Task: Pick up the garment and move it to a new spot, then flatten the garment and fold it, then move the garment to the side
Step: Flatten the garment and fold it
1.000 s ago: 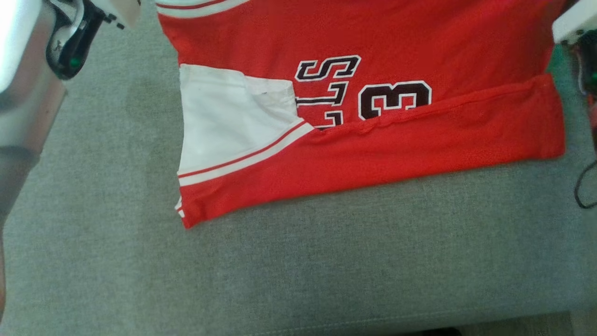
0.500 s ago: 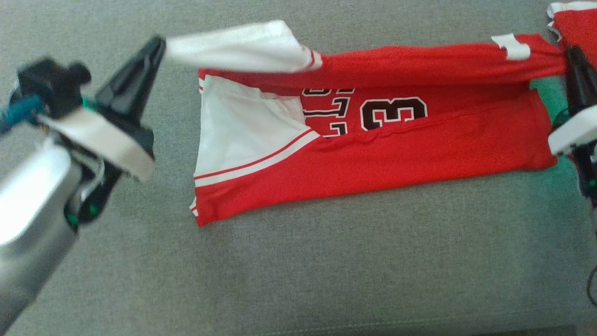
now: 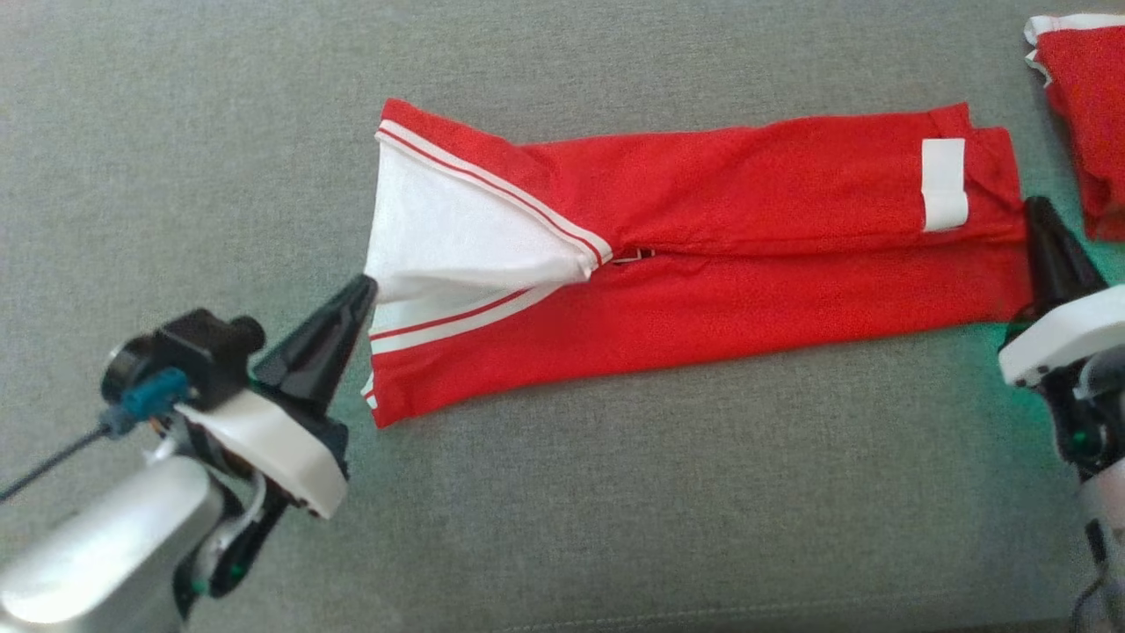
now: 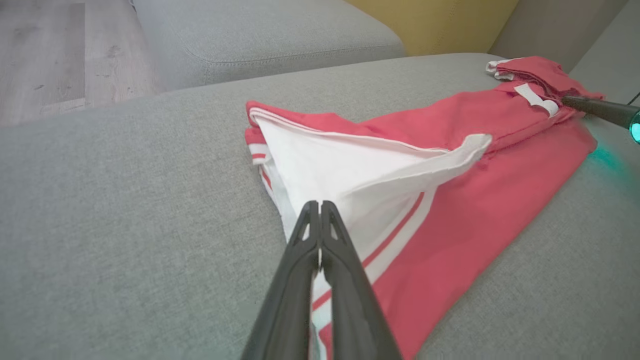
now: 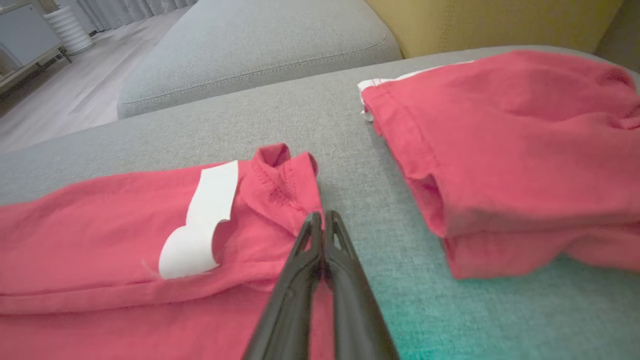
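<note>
Grey sofa cushion [image 3: 615, 527]: broad woven work surface, carrying all items below. The garment [image 3: 747, 290]: lies at the cushion's middle, running left to right as a long narrow strip. Its far and near long edges are turned in and meet along a centre seam, so only a sliver of the dark lettering peeks out there. The body is red mesh. The white sleeve [image 3: 439, 229], with red-and-white striped trim, fans out at the left end, drawn to a point. Step judged in hand: folding, lengthwise fold laid, crosswise fold not yet made. Second red cloth bundle [image 3: 1085, 114]: far right, apart from the strip, not part of the job. Left gripper [image 3: 365, 288]: fingers together, pinching the sleeve's tip. Right gripper [image 3: 1037, 211]: fingers together on the hem edge at the right end. White label [image 3: 944, 185]: near that hem, facing up. Next move likely calls for letting go without dragging the layers, then carrying one end over the other.
</note>
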